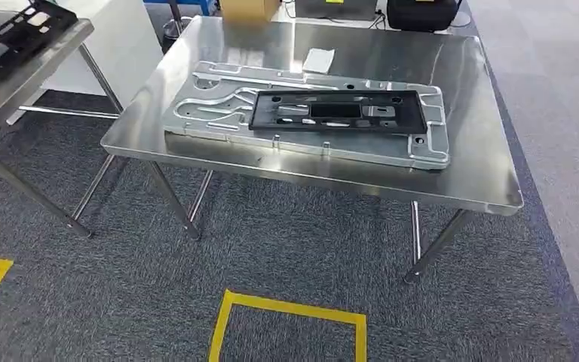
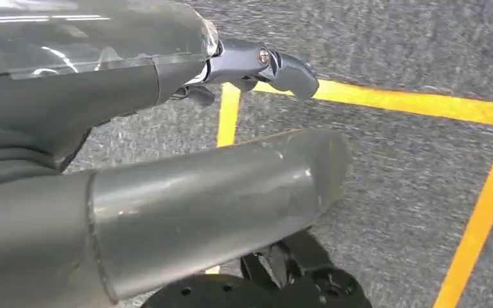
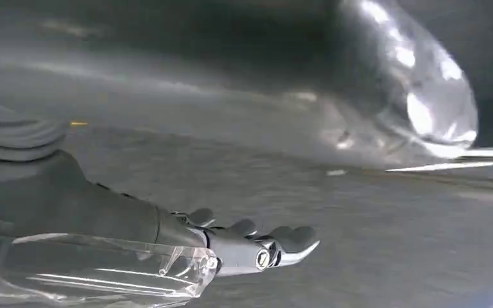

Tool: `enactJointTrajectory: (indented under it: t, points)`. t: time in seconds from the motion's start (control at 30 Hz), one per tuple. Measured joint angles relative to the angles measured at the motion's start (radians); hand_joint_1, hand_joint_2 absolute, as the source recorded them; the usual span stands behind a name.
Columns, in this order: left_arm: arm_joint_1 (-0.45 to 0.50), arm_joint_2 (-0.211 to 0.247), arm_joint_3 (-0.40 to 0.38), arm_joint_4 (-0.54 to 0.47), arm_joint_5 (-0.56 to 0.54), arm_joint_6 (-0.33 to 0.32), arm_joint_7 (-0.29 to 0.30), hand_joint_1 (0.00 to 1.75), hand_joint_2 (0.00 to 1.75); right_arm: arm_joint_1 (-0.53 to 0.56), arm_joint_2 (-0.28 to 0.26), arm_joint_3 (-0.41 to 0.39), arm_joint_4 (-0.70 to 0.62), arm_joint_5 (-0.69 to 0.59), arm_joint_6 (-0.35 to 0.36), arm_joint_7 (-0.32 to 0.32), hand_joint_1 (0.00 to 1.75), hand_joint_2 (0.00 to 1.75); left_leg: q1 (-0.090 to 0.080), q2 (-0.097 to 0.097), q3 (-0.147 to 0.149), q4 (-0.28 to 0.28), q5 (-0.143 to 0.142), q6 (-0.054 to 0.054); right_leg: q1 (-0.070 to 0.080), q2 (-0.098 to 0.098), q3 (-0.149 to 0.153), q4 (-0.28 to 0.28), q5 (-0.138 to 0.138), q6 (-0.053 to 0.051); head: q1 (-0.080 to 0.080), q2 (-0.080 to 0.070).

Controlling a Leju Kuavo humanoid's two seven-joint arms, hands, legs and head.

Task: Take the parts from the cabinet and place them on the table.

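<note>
The counter [image 1: 467, 162] before me is shiny silver steel. On it lies a pale silver-grey plate [image 1: 219, 113] with a matte black frame [image 1: 338, 111] on top. The carpet [image 1: 309, 249] is dark speckled grey, marked with yellow tape lines [image 1: 286, 309]. My left hand [image 2: 257, 64] is dark grey.

carpet [image 1: 286, 241] — grey | floor tape [image 1: 290, 309] — yellow | cardboard box [image 1: 249, 7] behind
</note>
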Motion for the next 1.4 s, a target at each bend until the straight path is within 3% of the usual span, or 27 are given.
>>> enactJointTrajectory:
  t: [0.07, 0.13, 0.2, 0.23, 0.33, 0.37, 0.47, 0.5, 0.53, 0.57, 0.63, 0.67, 0.7, 0.73, 0.77, 0.83, 0.87, 0.93, 1.0, 1.03, 1.1, 1.13, 1.17, 1.2, 1.23, 1.37, 1.4]
  points:
    - [0.0, 0.0, 0.002, -0.002, 0.0, 0.0, -0.001, 0.0, 0.0, -0.027, 0.002, -0.055, 0.065, 0.069, -0.013, 0.004, 0.0, 0.0, -0.002, 0.0, 0.036, 0.016, 0.056, 0.005, 0.006, 0.0, -0.038, 0.012, 0.021, 0.0, 0.0, 0.0]
    - [-0.001, 0.0, 0.003, -0.003, 0.0, 0.0, -0.001, 0.0, 0.0, -0.053, 0.005, -0.116, 0.121, 0.143, -0.019, 0.008, 0.0, 0.0, -0.008, 0.0, 0.142, -0.108, 0.131, 0.021, 0.011, 0.0, -0.074, 0.025, 0.038, 0.001, -0.001, 0.0]
    - [-0.008, 0.002, 0.003, -0.008, 0.0, 0.0, -0.002, 0.0, 0.0, -0.069, 0.013, -0.157, 0.162, 0.162, -0.022, 0.008, 0.0, 0.0, -0.018, 0.001, 0.268, -0.303, 0.072, 0.042, 0.017, -0.001, -0.09, 0.034, 0.055, 0.008, 0.0, 0.0]
    - [-0.01, 0.002, 0.003, -0.009, 0.0, 0.0, -0.002, 0.0, 0.0, -0.073, 0.013, -0.17, 0.175, 0.166, -0.023, 0.008, 0.0, 0.0, -0.02, 0.001, 0.275, -0.327, 0.066, 0.043, 0.012, -0.004, -0.09, 0.03, 0.066, 0.013, 0.002, 0.0]
    - [-0.006, 0.001, 0.007, -0.01, 0.0, 0.0, -0.002, 0.0, 0.0, -0.088, 0.015, -0.214, 0.214, 0.219, -0.034, 0.023, 0.0, 0.0, -0.022, 0.002, 0.253, -0.338, 0.103, 0.065, 0.013, -0.003, -0.093, 0.014, 0.104, 0.032, -0.005, 0.0]
    - [-0.009, 0.0, 0.008, -0.011, 0.0, 0.0, -0.002, 0.0, 0.0, -0.098, 0.015, -0.237, 0.23, 0.253, -0.035, 0.029, 0.0, 0.0, -0.015, 0.012, 0.242, -0.345, 0.121, 0.07, 0.008, 0.005, -0.105, 0.025, 0.074, 0.037, -0.01, 0.0]
    - [-0.007, 0.0, 0.008, -0.011, -0.003, 0.002, -0.002, 0.0, 0.0, -0.119, 0.013, -0.3, 0.295, 0.38, -0.058, 0.057, 0.0, 0.0, -0.014, 0.003, 0.187, -0.344, 0.164, 0.079, -0.002, 0.007, -0.134, 0.189, -0.131, 0.051, 0.002, 0.0]
    - [-0.006, 0.0, 0.008, -0.011, -0.008, 0.007, -0.002, 0.0, 0.0, -0.127, 0.009, -0.318, 0.319, 0.425, -0.07, 0.07, 0.0, 0.0, -0.014, -0.002, 0.167, -0.343, 0.172, 0.078, -0.004, 0.007, -0.144, 0.262, -0.157, 0.055, 0.002, 0.0]
    - [-0.006, 0.0, 0.008, -0.011, -0.016, 0.014, -0.001, 0.0, 0.0, -0.134, 0.006, -0.335, 0.345, 0.464, -0.081, 0.086, 0.0, 0.0, -0.013, -0.005, 0.146, -0.339, 0.186, 0.074, -0.005, 0.007, -0.146, 0.318, -0.135, 0.059, 0.002, 0.0]
    - [-0.005, 0.0, 0.008, -0.011, -0.019, 0.021, 0.0, 0.0, 0.0, -0.141, 0.001, -0.351, 0.372, 0.497, -0.09, 0.103, 0.0, 0.0, -0.012, -0.009, 0.126, -0.334, 0.198, 0.071, -0.007, 0.007, -0.138, 0.344, -0.078, 0.061, 0.003, 0.0]
    - [-0.006, -0.001, 0.008, -0.011, -0.026, 0.024, 0.0, 0.0, 0.0, -0.15, -0.007, -0.376, 0.412, 0.525, -0.097, 0.122, 0.0, 0.0, -0.011, -0.021, 0.086, -0.318, 0.219, 0.062, -0.013, 0.013, -0.067, 0.285, 0.012, 0.059, 0.002, 0.0]
    - [-0.006, 0.0, 0.008, -0.011, -0.026, 0.024, 0.001, 0.0, 0.0, -0.153, -0.007, -0.386, 0.428, 0.53, -0.1, 0.127, 0.0, 0.0, -0.01, -0.029, 0.071, -0.308, 0.228, 0.056, -0.015, 0.036, -0.001, 0.204, -0.002, 0.056, 0.002, 0.0]
    - [-0.009, 0.0, 0.008, -0.011, -0.028, 0.024, 0.001, 0.0, 0.0, -0.156, -0.009, -0.393, 0.443, 0.533, -0.102, 0.129, 0.0, 0.0, -0.013, -0.037, 0.058, -0.297, 0.232, 0.049, -0.016, 0.084, 0.101, 0.084, -0.057, 0.053, 0.003, 0.0]
    - [-0.01, 0.0, 0.008, -0.011, -0.029, 0.024, 0.001, 0.0, 0.0, -0.156, -0.009, -0.397, 0.451, 0.534, -0.103, 0.129, 0.0, 0.0, -0.016, -0.045, 0.053, -0.284, 0.237, 0.046, -0.014, 0.089, 0.157, -0.018, -0.105, 0.044, 0.001, 0.0]
    - [-0.013, 0.0, 0.008, -0.011, -0.029, 0.024, 0.0, 0.0, 0.0, -0.161, -0.009, -0.41, 0.467, 0.542, -0.105, 0.133, 0.0, 0.0, -0.017, -0.051, 0.043, -0.277, 0.249, 0.039, -0.012, 0.079, 0.157, -0.034, -0.124, 0.039, 0.001, 0.0]
    - [-0.01, 0.0, 0.008, -0.011, -0.035, 0.028, 0.002, 0.0, 0.0, -0.169, -0.01, -0.424, 0.49, 0.571, -0.114, 0.169, 0.0, 0.0, -0.013, -0.071, 0.033, -0.284, 0.269, 0.025, -0.008, 0.06, 0.146, -0.026, -0.113, 0.023, 0.0, 0.0]
    - [-0.007, 0.003, 0.008, -0.011, -0.036, 0.031, 0.005, 0.0, 0.0, -0.173, -0.012, -0.435, 0.51, 0.598, -0.119, 0.203, 0.0, 0.0, -0.006, -0.071, 0.023, -0.273, 0.263, 0.022, -0.014, 0.039, 0.139, -0.029, -0.103, 0.009, 0.002, 0.0]
    - [-0.004, 0.002, 0.008, -0.011, -0.047, 0.032, 0.012, 0.0, 0.0, -0.175, -0.021, -0.453, 0.537, 0.636, -0.124, 0.25, 0.0, 0.0, -0.007, -0.029, -0.008, -0.185, 0.164, 0.015, -0.009, 0.016, 0.128, -0.028, -0.093, -0.005, -0.01, 0.0]
    - [-0.007, 0.003, 0.008, -0.011, -0.056, 0.033, 0.022, 0.0, 0.0, -0.174, -0.028, -0.47, 0.572, 0.678, -0.123, 0.301, 0.0, 0.0, -0.005, -0.011, -0.059, -0.016, 0.071, 0.007, -0.003, -0.015, 0.111, -0.024, -0.084, -0.005, -0.01, 0.0]
    - [-0.006, 0.003, 0.008, -0.011, -0.058, 0.033, 0.028, 0.0, 0.0, -0.174, -0.033, -0.476, 0.587, 0.699, -0.116, 0.319, 0.0, 0.0, -0.004, -0.008, -0.069, 0.039, 0.067, 0.004, -0.001, -0.028, 0.101, -0.019, -0.081, -0.005, -0.011, 0.0]
    - [-0.002, 0.003, 0.007, -0.011, -0.068, 0.033, 0.036, 0.0, 0.0, -0.175, -0.043, -0.481, 0.616, 0.737, -0.096, 0.341, 0.0, 0.0, -0.004, -0.005, -0.021, 0.003, 0.109, 0.005, -0.001, -0.05, 0.088, -0.007, -0.08, -0.003, -0.011, 0.0]
    - [-0.001, 0.005, 0.006, -0.011, -0.069, 0.033, 0.038, 0.0, 0.0, -0.176, -0.048, -0.482, 0.63, 0.754, -0.085, 0.347, 0.0, 0.0, -0.004, -0.001, 0.038, -0.075, 0.14, 0.009, 0.0, -0.06, 0.085, -0.003, -0.08, -0.003, -0.011, 0.0]
    - [-0.002, 0.006, 0.005, -0.011, -0.071, 0.033, 0.039, 0.0, 0.0, -0.178, -0.05, -0.482, 0.64, 0.764, -0.078, 0.35, 0.0, 0.0, -0.005, 0.014, 0.103, -0.17, 0.16, 0.016, 0.001, -0.068, 0.086, -0.001, -0.081, -0.002, -0.011, 0.0]
    - [-0.005, 0.01, 0.004, -0.011, -0.071, 0.033, 0.039, 0.0, 0.0, -0.18, -0.053, -0.482, 0.649, 0.774, -0.07, 0.35, 0.0, 0.0, -0.01, 0.056, 0.153, -0.255, 0.141, 0.026, 0.003, -0.077, 0.087, 0.0, -0.081, 0.0, -0.011, 0.0]
    - [-0.008, 0.012, 0.003, -0.011, -0.075, 0.033, 0.039, 0.0, 0.0, -0.18, -0.055, -0.482, 0.658, 0.783, -0.065, 0.35, 0.0, 0.0, -0.021, 0.065, 0.168, -0.275, 0.137, 0.031, 0.007, -0.083, 0.085, 0.001, -0.081, 0.008, -0.01, 0.0]
    - [-0.004, 0.016, -0.001, -0.011, -0.088, 0.034, 0.037, 0.0, 0.0, -0.194, -0.068, -0.482, 0.672, 0.816, -0.057, 0.34, 0.0, 0.0, -0.012, 0.035, 0.157, -0.298, 0.147, 0.059, 0.016, -0.113, 0.09, -0.001, -0.081, 0.031, -0.013, 0.0]
    - [-0.004, 0.015, -0.001, -0.011, -0.088, 0.034, 0.037, 0.0, 0.0, -0.193, -0.072, -0.482, 0.675, 0.819, -0.056, 0.339, 0.0, 0.0, -0.01, 0.028, 0.158, -0.305, 0.154, 0.064, 0.009, -0.068, 0.083, 0.02, -0.102, 0.038, -0.007, 0.0]
